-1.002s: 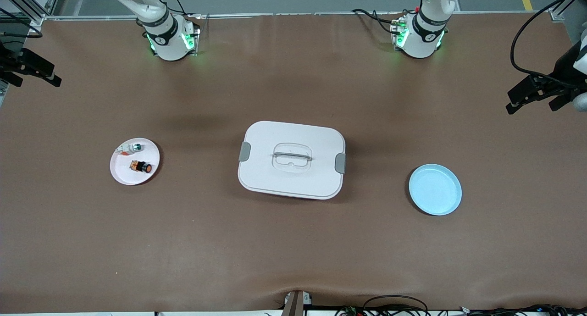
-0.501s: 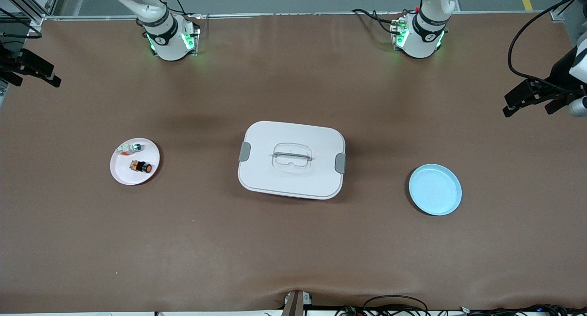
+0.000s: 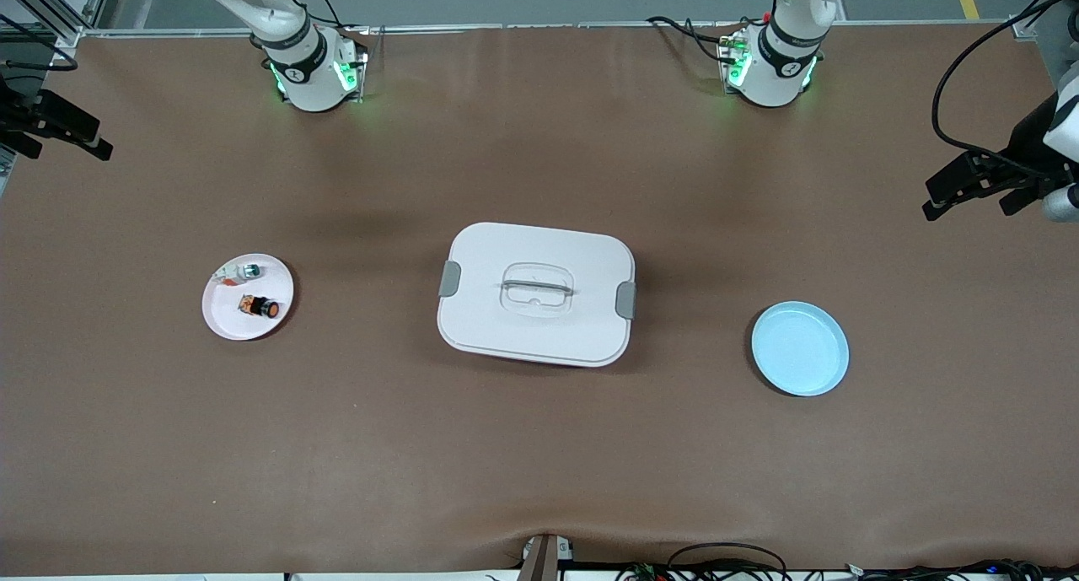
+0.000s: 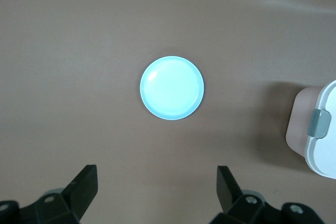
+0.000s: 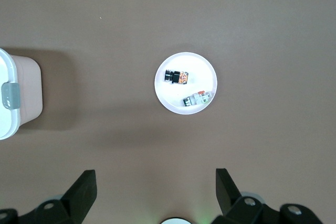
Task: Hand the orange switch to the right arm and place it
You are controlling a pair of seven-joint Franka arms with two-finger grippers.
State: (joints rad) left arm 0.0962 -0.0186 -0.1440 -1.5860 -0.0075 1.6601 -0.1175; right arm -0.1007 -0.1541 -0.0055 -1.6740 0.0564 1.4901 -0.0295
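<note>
The left gripper (image 3: 969, 195) hung high at three o'clock, fingers wide like the waiting right gripper (image 3: 63, 134), so it should cross toward the switch (image 3: 260, 307) on the white plate (image 3: 228, 324) at nine o'clock.

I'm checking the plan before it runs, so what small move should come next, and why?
Probably bring the right hand down over the white plate toward the orange switch. The switch lies there beside a white-and-green part, untouched. Both hands are open and up at the table's ends; the left hand is over the empty blue plate, away from the switch.
</note>
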